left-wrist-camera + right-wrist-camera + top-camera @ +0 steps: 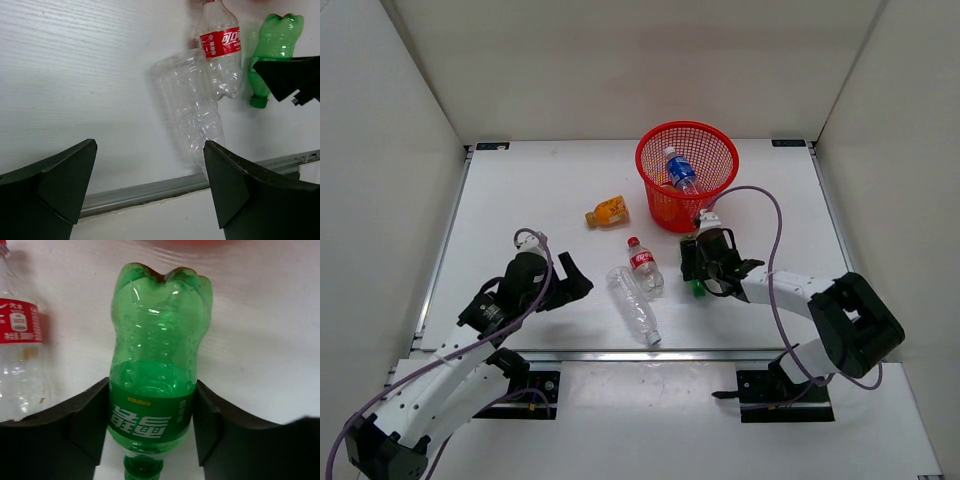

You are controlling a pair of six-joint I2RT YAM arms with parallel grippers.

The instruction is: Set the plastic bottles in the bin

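Note:
The red mesh bin (653,205) stands at the back centre with a blue-labelled bottle (680,170) inside. An orange bottle (607,211) lies left of the bin. A red-labelled clear bottle (644,265) and a plain clear bottle (634,305) lie mid-table; both show in the left wrist view (220,45) (192,105). My right gripper (705,262) (151,381) is shut on the green bottle (157,355), which lies on the table with its cap towards me. My left gripper (570,282) (150,145) is open and empty, left of the plain clear bottle.
A metal rail (620,353) runs along the table's near edge, just in front of the plain clear bottle. White walls enclose the table on three sides. The right arm's purple cable (775,235) loops beside the bin.

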